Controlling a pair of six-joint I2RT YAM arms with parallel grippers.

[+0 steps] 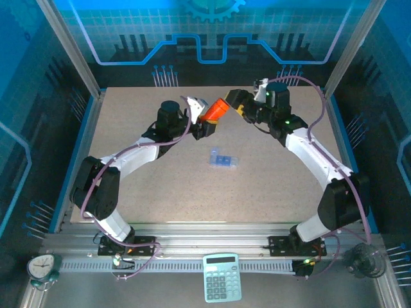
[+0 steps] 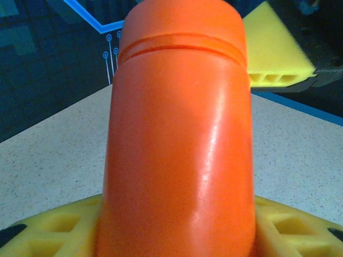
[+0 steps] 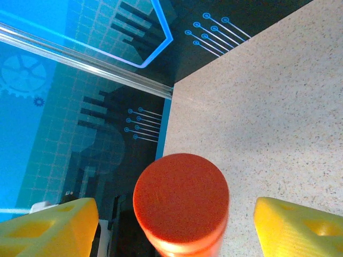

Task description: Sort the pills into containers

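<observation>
Orange cylindrical plastic pill bottle [image 1: 216,111] was pinched at its base by the left gripper [image 1: 205,126]. The right gripper [image 1: 235,101] stood spread either side of the cap [image 3: 181,199], not touching. Uncapping was judged in hand; next, the right fingers must close and twist. The translucent blue pill box [image 1: 223,159] lay below both grippers, well apart.

Glossy bright orange bottle [image 1: 217,110], cap incl. The pill box [image 1: 224,160] mid-table was see-thru blue. The table [image 1: 192,199] was beige w/ fine dark speckles. The fingers [image 3: 48,227] were yellow, the arms [image 1: 314,153] white & black. The far wall [image 1: 212,32] had a blue grid w/ circuit lines. The calculator [image 1: 222,277] at the near edge was pale teal.
</observation>
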